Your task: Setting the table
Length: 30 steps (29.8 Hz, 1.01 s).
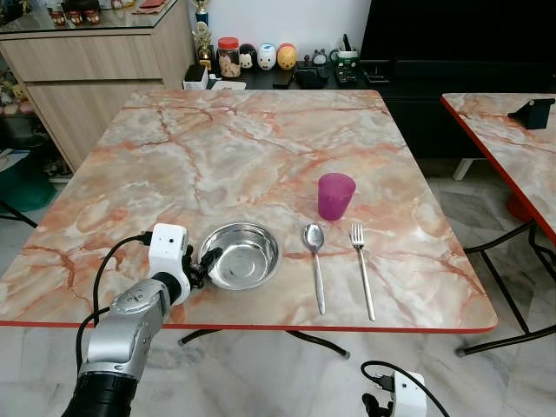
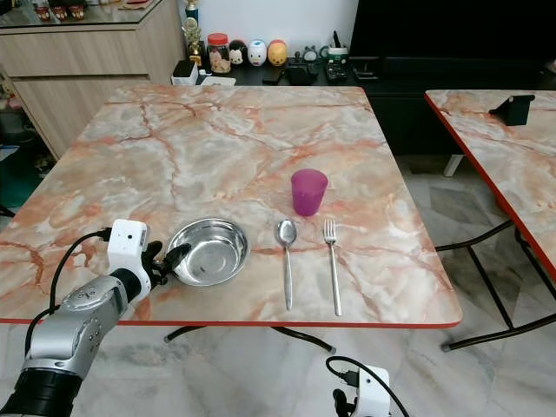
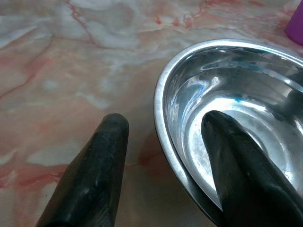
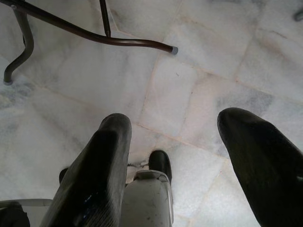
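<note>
Left gripper (image 1: pixel 207 263) spread astride the rim of the round shiny steel bowl (image 1: pixel 246 254), near the marble table's (image 1: pixel 234 148) front edge. Right gripper (image 4: pixel 189 156) hanging released.

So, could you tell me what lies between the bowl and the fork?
The spoon lies between the bowl and the fork, parallel to the fork, as both eye views show.
</note>
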Motion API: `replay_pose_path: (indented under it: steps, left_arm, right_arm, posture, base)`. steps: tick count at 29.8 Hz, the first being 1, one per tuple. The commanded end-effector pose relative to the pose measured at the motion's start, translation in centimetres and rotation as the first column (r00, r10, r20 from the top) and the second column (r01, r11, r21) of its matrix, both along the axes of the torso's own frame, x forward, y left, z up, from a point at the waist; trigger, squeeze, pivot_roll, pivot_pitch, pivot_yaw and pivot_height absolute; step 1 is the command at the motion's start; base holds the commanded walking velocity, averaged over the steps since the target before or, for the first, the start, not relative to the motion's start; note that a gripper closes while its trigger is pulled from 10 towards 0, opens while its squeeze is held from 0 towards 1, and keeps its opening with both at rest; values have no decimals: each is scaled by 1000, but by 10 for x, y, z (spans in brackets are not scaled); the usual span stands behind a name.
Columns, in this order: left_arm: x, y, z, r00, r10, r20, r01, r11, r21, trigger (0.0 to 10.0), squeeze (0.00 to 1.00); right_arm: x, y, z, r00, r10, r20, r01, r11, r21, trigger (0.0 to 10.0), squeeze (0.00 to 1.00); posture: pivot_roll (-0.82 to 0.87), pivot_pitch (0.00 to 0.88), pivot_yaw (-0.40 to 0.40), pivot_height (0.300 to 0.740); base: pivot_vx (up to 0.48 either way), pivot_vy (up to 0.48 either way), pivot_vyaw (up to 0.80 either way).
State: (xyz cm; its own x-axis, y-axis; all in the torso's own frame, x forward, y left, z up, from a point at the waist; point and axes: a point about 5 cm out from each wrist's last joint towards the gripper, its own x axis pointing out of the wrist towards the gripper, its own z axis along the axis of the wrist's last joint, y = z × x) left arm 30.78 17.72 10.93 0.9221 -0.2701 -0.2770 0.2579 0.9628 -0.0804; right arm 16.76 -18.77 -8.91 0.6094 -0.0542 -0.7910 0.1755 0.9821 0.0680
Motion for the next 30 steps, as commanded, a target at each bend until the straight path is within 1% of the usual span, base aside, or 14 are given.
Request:
replay_pose_path:
  steps: [1, 2, 3, 4, 14, 15, 16, 30]
  left_arm:
    - [0, -3, -4, 999, -18, -35, 18, 1000, 16, 824, 0]
    - [-1, -4, -4, 999, -21, -38, 21, 1000, 18, 2157, 0]
    - [-1, -4, -4, 999, -21, -38, 21, 1000, 18, 2157, 0]
    - [-1, -4, -4, 999, -22, -40, 23, 1000, 19, 10000, 0]
    - [1, -3, -5, 999, -8, -43, 9, 1000, 26, 10000, 0]
    - [1, -3, -5, 999, -5, -42, 6, 1000, 25, 3451, 0]
    - [1, -3, -5, 999, -4, -41, 5, 1000, 24, 0, 0]
    - [1, -2, -2, 1000, -6, -29, 7, 1000, 22, 0, 0]
  right_arm:
    - [0, 1, 0, 1000, 1, -8, -1, 1000, 8, 10000, 0]
    - [0, 1, 0, 1000, 2, -8, -2, 1000, 8, 10000, 0]
    - [0, 1, 0, 1000, 2, -8, -2, 1000, 8, 10000, 0]
    - [0, 2, 0, 1000, 2, -8, -2, 1000, 8, 10000, 0]
    - [0, 2, 0, 1000, 4, -7, -4, 1000, 8, 10000, 0]
    - [0, 2, 0, 1000, 4, -7, -4, 1000, 8, 10000, 0]
    - [0, 2, 0, 1000, 4, -7, -4, 1000, 8, 10000, 0]
    - [0, 1, 0, 1000, 6, -7, -5, 1000, 7, 10000, 0]
  posture:
    - [41, 0, 1, 740]
    - [41, 0, 2, 740]
    - [41, 0, 2, 740]
    - [41, 0, 2, 740]
    - [42, 0, 2, 740]
    - [41, 0, 2, 740]
    - [41, 0, 2, 740]
    - [43, 0, 2, 740]
  base:
    - [0, 0, 0]
    - [0, 0, 0]
    - [0, 0, 0]
    - [0, 0, 0]
    - [0, 0, 0]
    - [0, 0, 0]
    - [0, 0, 0]
    - [0, 0, 0]
